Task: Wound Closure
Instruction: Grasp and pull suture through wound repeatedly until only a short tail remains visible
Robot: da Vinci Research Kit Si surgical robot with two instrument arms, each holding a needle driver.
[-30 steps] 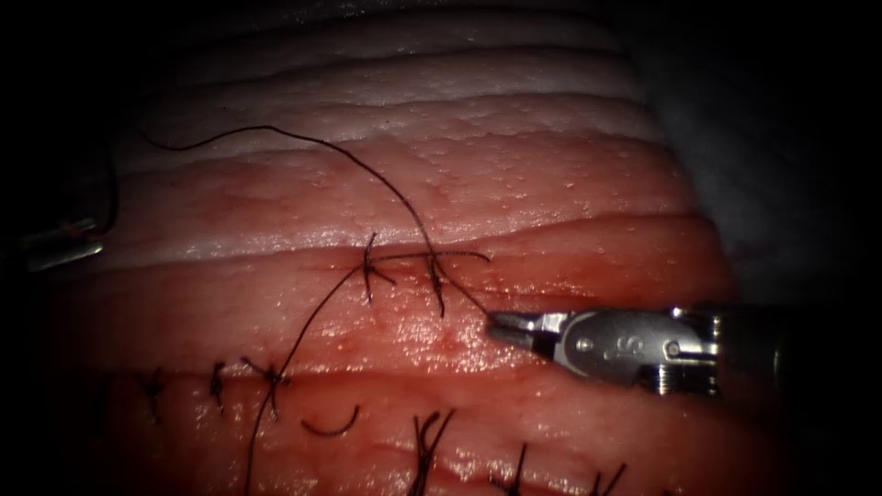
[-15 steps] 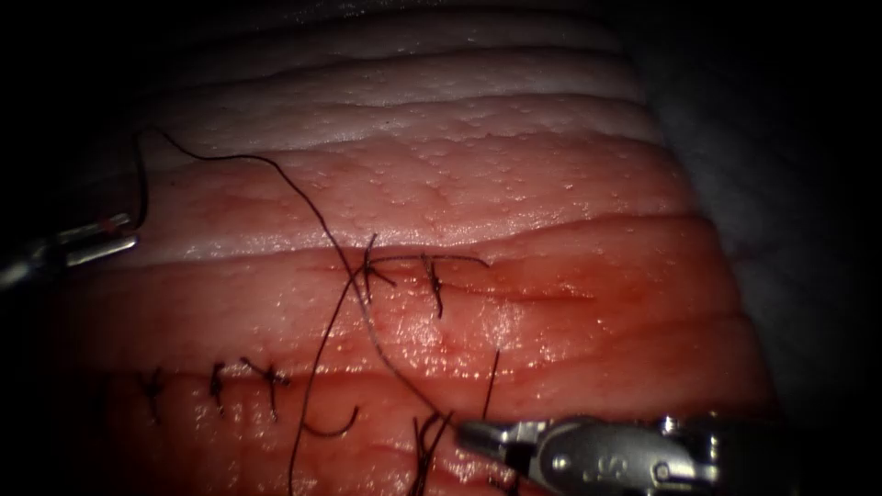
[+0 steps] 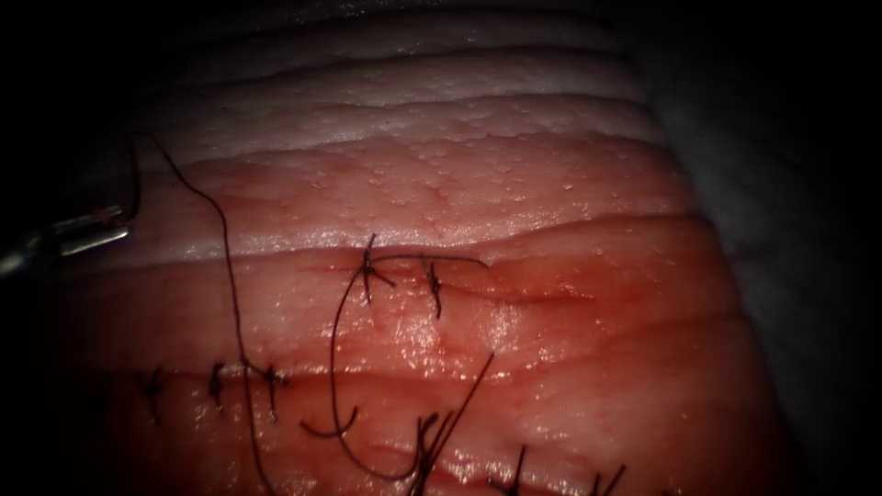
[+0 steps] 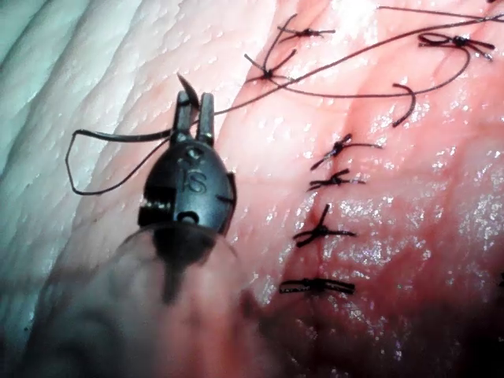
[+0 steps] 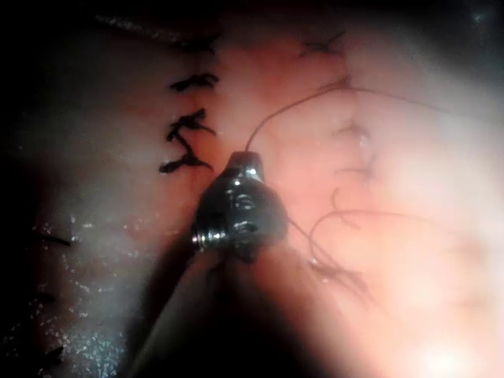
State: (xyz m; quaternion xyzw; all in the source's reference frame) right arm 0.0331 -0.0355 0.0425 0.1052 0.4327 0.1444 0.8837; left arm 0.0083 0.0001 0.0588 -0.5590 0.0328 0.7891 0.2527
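Tissue [image 3: 551,174] lies under the endoscope with the cut [image 3: 528,296] running from 9 to 3 o'clock across the middle. Two stitches [image 3: 367,271] sit on its 9 o'clock end. Red fluid [image 3: 625,276] wets the surface around the cut.

Left fingers [image 3: 121,219], at 9 o'clock of the endoscope view, are clenched. My left wrist view shows these fingers [image 4: 194,101] pressed together, with a dark pointed sliver just past the tips that I take for the needle [image 4: 187,82]. Where along its curve I grip it, I cannot tell. It is out of the tissue. A dark arc [image 3: 138,179] rises from the same fingers in the endoscope view.

Thread [image 3: 230,285] drops from that arc toward 6 o'clock, crossing an older row of stitches [image 3: 216,381]. A second run loops from the knotted stitch down toward 6 o'clock. A short curved cut end of thread [image 3: 331,428] lies loose by that loop.

Right fingers [image 5: 246,164], seen in my right wrist view, are clenched on the thread [image 5: 272,118], which leaves straight from the tips.
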